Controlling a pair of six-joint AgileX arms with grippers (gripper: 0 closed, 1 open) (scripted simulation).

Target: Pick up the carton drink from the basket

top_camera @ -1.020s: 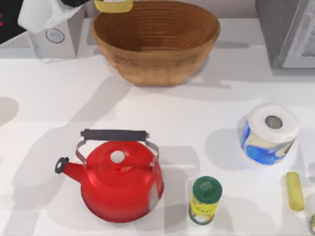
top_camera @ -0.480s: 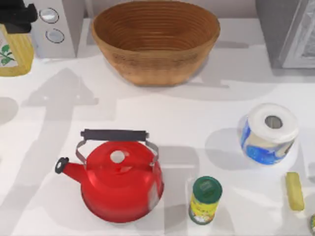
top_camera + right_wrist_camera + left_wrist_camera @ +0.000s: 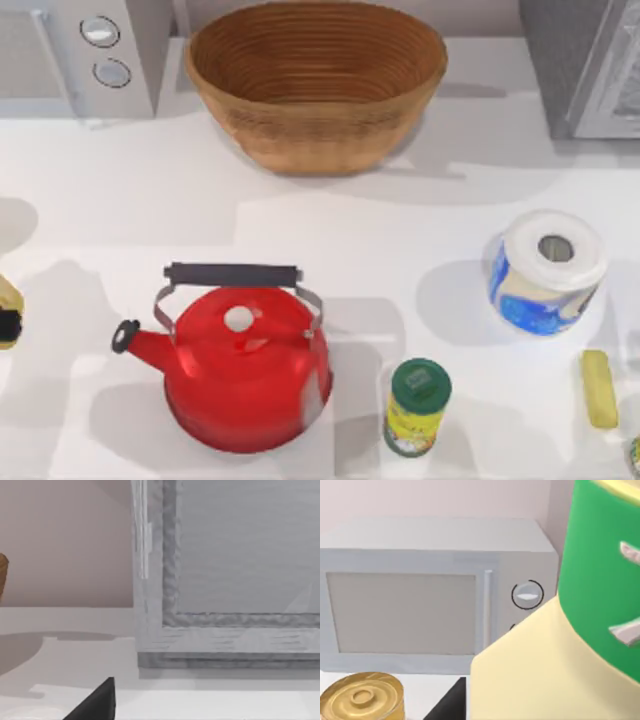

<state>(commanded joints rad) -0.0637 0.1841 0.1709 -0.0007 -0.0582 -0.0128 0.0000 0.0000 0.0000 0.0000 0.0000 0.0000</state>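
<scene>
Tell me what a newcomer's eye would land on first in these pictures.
The red kettle stands out at the table's front, left of centre. Behind it the big woven basket sits at the back edge with nothing visible inside. In the left wrist view the carton drink looms close before a grey microwave.

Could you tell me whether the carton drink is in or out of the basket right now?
Out. The basket shows a bare ribbed inside, while the carton drink sits close before the left wrist camera, its edge at the table's far left in the top view.
</scene>
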